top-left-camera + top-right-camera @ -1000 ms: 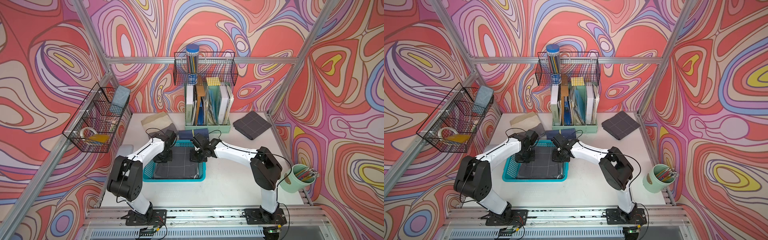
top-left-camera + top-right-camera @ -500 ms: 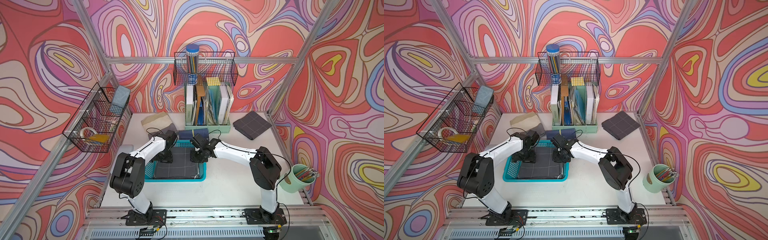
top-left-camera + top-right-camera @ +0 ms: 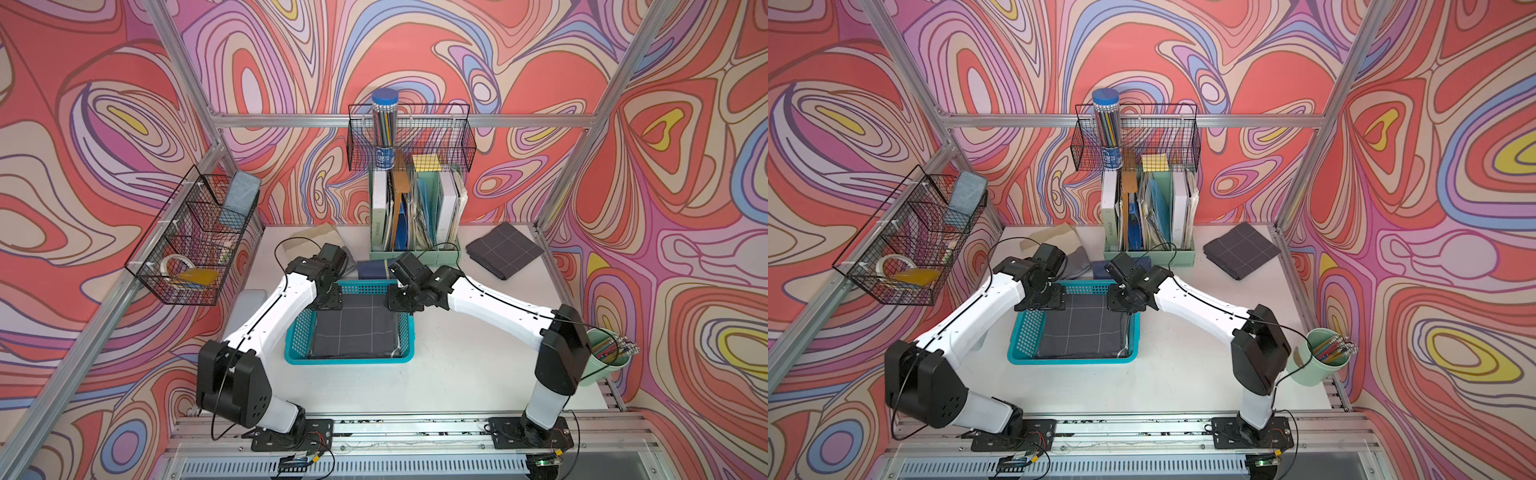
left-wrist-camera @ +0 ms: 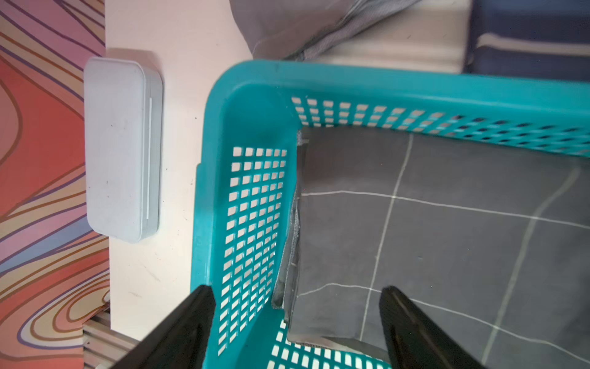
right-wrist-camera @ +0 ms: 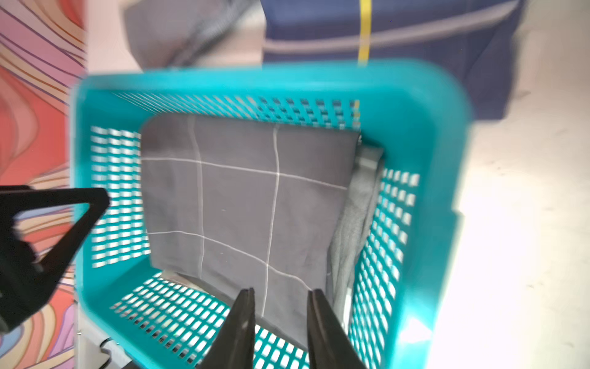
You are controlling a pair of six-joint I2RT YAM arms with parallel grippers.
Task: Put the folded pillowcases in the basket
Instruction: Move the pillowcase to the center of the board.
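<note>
Pillowcase in basket | L gripper, R gripper hide far corners — R-wrist blurry

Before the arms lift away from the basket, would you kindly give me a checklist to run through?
1. Folded pillowcase lies inside the basket: ok.
2. Nothing hangs over the rim: ok.
3. Left gripper open, nothing between its jaws: ok.
4. Right gripper jaws narrowly apart; clear of the pillowcase: ok.
5. Basket sits flat on the table: ok.
</note>
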